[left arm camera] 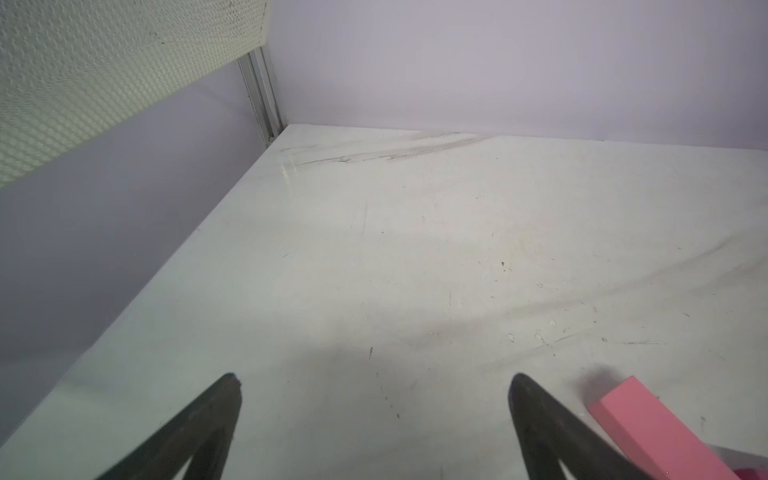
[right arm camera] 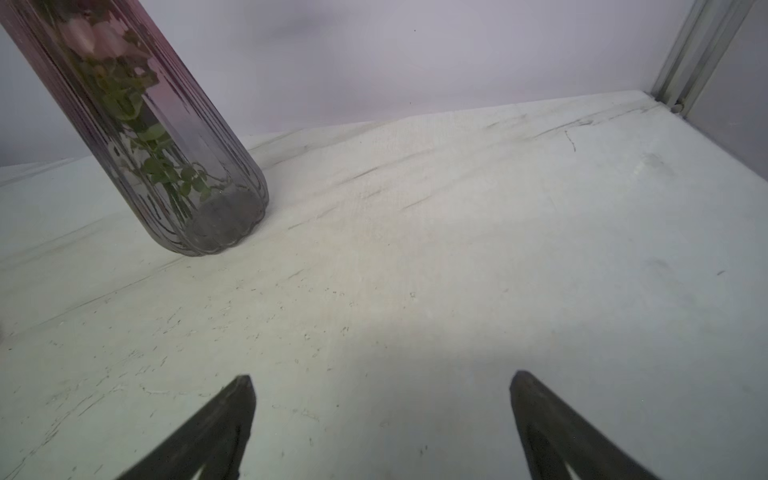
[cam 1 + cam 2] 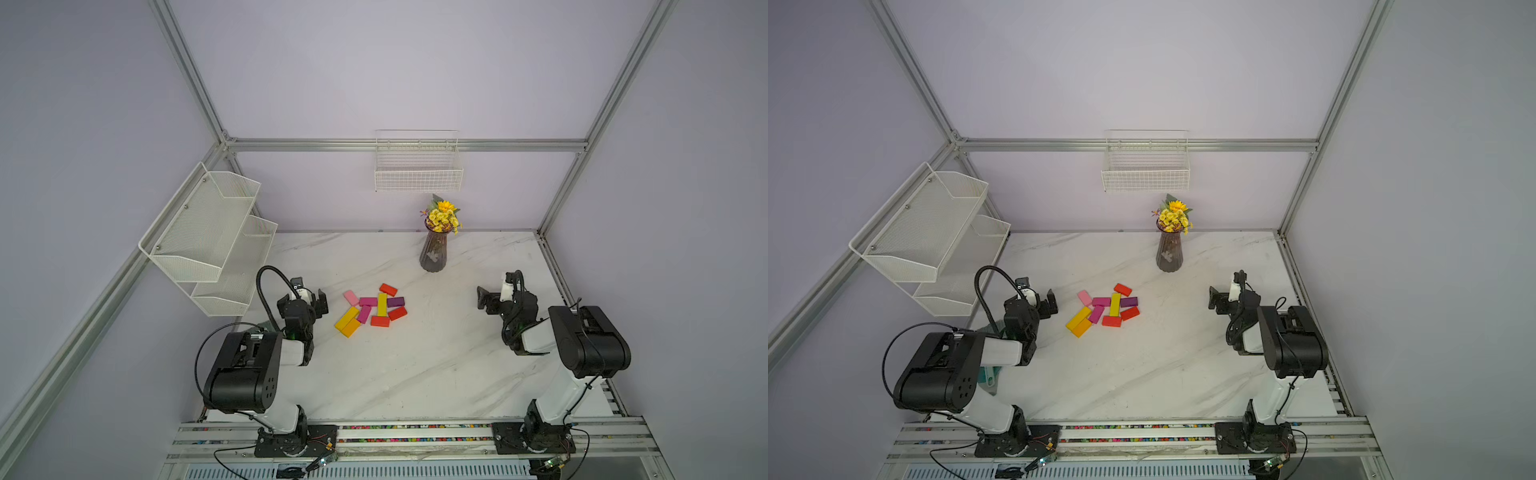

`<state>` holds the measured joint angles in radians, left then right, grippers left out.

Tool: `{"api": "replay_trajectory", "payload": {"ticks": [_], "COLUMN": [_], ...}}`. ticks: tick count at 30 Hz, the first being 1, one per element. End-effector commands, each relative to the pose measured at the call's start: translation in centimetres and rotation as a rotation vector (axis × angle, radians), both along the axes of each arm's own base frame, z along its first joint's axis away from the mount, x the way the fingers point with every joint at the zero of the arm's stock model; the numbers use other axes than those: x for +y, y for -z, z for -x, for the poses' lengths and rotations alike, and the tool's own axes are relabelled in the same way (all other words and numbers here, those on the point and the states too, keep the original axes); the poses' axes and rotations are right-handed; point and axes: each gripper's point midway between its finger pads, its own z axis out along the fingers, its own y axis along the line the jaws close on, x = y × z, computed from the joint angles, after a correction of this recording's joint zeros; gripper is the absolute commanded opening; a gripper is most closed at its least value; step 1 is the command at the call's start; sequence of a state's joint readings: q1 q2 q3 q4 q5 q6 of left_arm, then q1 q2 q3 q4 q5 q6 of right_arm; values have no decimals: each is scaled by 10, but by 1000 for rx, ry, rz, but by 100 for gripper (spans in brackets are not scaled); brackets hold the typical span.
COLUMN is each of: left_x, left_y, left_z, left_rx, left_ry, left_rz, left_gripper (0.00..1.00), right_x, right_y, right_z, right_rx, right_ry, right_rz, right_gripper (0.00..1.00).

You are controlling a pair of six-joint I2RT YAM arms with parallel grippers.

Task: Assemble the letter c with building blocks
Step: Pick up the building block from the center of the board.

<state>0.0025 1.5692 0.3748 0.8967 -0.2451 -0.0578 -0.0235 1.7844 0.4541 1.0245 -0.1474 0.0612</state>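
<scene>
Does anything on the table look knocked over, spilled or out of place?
Nothing is spilled or broken. The vase stands upright, and the building blocks lie in a loose jumble. One oddity: a teal object pokes out beneath the left arm, mostly hidden, so I cannot identify it.

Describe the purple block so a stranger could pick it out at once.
On the marble table, a cluster of blocks lies in front of the flower vase. On its side nearest the right arm, the purple block lies between two red blocks, beside a yellow one. It is the only dark purple piece.
</scene>
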Motion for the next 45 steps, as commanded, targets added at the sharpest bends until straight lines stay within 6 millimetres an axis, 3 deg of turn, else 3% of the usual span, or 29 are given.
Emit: {"api": "replay_trajectory", "payload": {"ticks": [1,12,17,28,33,37,45], "left_x": [1,3,3,5,16,14,20], "left_y": [-14,-14,-13,-14,-24,-36,-60], "left_z": [-2,-2,-3,-1,8,13,42], "left_rx": [-49,-50,-45,-53,-83,-82,95], "left_ry": [4,-7,-6,-17,-88,-82,-166], "left_rz": [-20,-15,-14,-5,-8,-23,86], "left_gripper": [100,100,100,100,100,100,100], "right_x": [-1,0,-21,-21,-38,-46,-37], "right_y": [-4,-4,-3,-4,-31,-51,-107], "right_z": [1,1,-1,-1,10,22,37], "right_rx": [-25,-25,-16,-11,-45,-22,107], "right_ry": [-7,-8,116,122,228,296,356], "right_rz": [25,22,17,24,8,-45,-338], "right_gripper": [97,97,97,97,97,97,97]}}
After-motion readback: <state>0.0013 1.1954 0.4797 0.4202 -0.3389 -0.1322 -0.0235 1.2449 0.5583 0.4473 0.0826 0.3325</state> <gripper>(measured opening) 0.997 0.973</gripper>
